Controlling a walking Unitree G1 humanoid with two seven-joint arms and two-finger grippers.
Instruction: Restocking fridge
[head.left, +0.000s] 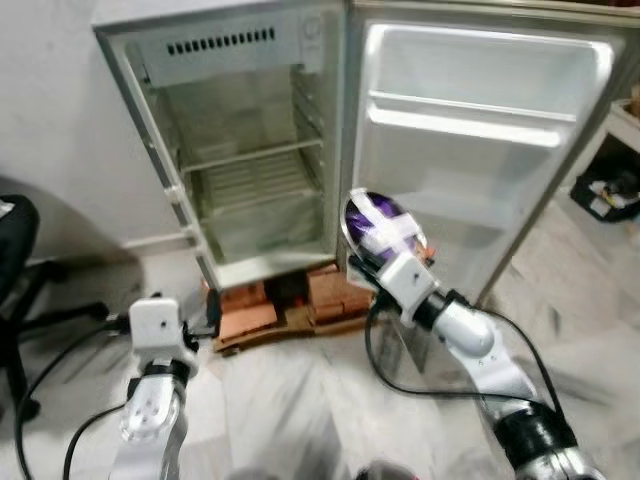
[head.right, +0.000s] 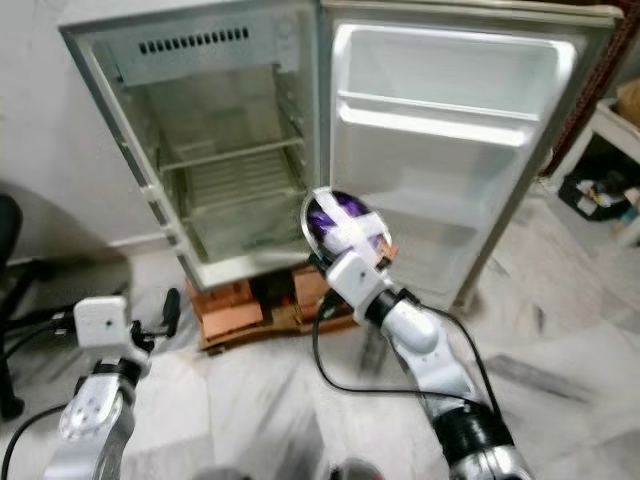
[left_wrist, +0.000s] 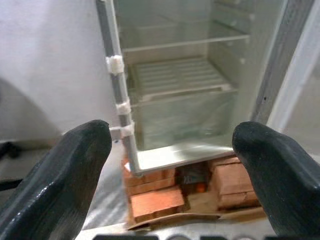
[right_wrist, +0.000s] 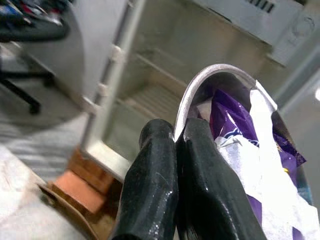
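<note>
Small white fridge (head.left: 250, 150) stands open, boxy, matte grey-white plastic liner, wire rack shelf (head.left: 255, 180) mid-cavity with a clear drawer (left_wrist: 185, 117) below it; no items seen on the shelves. Door (head.left: 470, 140) swung wide to the robot's right, smooth glossy white inner panel with moulded door racks (head.left: 465, 120), also bare. Fridge sits raised on reddish-orange bricks (head.left: 255, 310) over a flat brown cardboard sheet (head.left: 290, 325), on a pale marbled tile floor (head.left: 300, 400). Black office chair (head.left: 15, 260) at far left, dark bin of clutter (head.left: 610, 195) at far right. Right hand (right_wrist: 175, 165), fingers pressed together, pinches the thin rim of a shiny metal bowl (head.left: 365, 225), round, tilted on edge, held up in front of the door's lower part just beside the cavity. Bowl holds crinkly purple-and-white foil packets (right_wrist: 250, 150). Left hand (left_wrist: 175, 165) low at the left, rounded black fingers (left_wrist: 55, 180) spread wide, holding nothing, pointed at the fridge's lower front.
</note>
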